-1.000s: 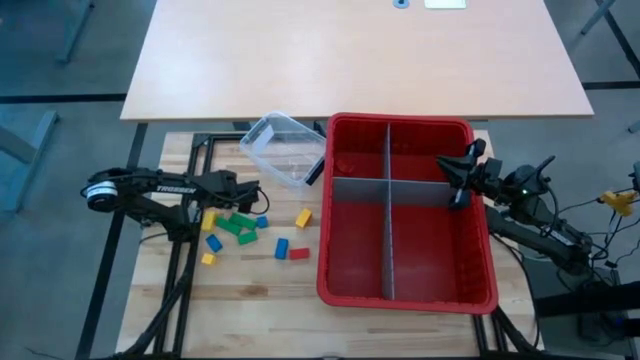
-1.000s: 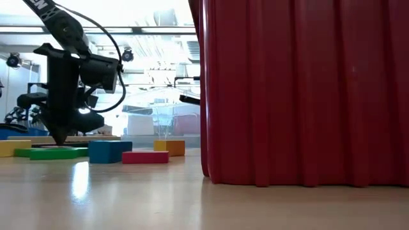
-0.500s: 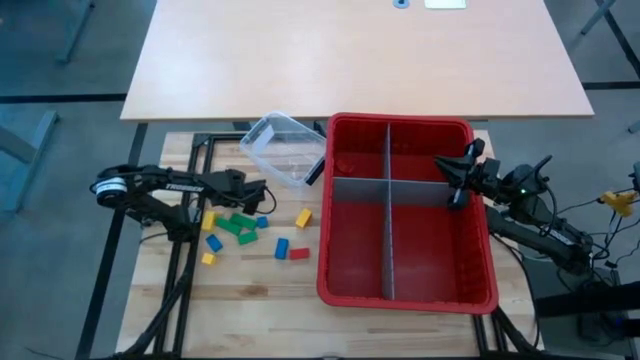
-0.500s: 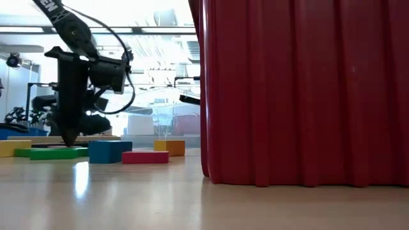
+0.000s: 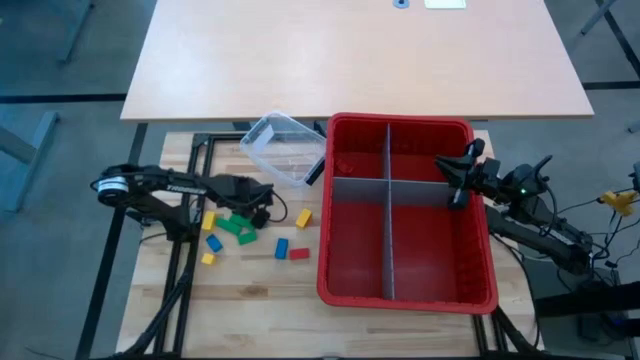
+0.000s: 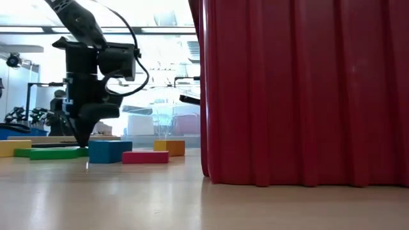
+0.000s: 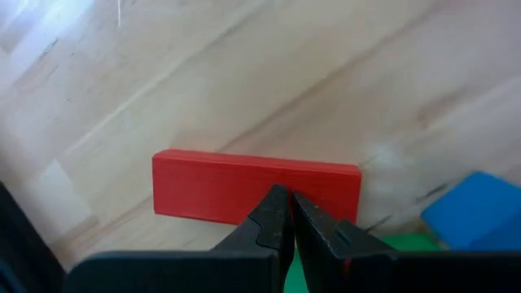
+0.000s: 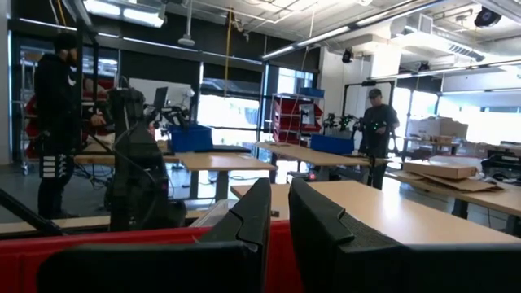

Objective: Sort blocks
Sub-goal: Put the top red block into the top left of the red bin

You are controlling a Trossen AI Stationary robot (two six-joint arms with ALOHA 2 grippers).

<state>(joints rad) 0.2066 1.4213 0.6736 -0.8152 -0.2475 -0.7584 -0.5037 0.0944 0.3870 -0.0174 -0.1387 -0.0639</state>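
From above, the red divided bin point(image 5: 406, 226) fills the right half of the slatted wooden table point(image 5: 250, 285), its left wall close to the loose blocks point(image 5: 240, 228), which lie scattered in the strip between that wall and the table's left edge. A clear plastic tub point(image 5: 283, 149) lies tilted at the back edge just beside the bin's rear left corner. Bare wood runs along the front, ahead of the blocks. The left gripper point(image 5: 262, 205) hangs over the back of the block cluster, fingers pressed together and holding nothing. The right gripper point(image 5: 457, 183) sits above the grey divider point(image 5: 390, 192) inside the bin, near its right wall. One red block point(image 5: 345, 165) lies in the bin's rear left compartment.

At table height, the bin's red wall point(image 6: 300, 89) blocks the whole right side. The left gripper point(image 6: 83, 142) points down, its tip by a green bar point(image 6: 53, 153) and a blue block point(image 6: 108, 151); a red bar point(image 6: 145, 156) and a yellow block point(image 6: 169, 147) lie nearer the bin.

The left wrist camera shows closed fingertips point(image 7: 286, 213) just over a red bar point(image 7: 252, 185), with a blue block point(image 7: 475, 220) beside it.

The right wrist camera shows narrowly parted fingers point(image 8: 313, 220) gripping nothing, over the bin's rim point(image 8: 81, 244); beyond are workbenches point(image 8: 326, 155) and two standing people point(image 8: 57, 122).
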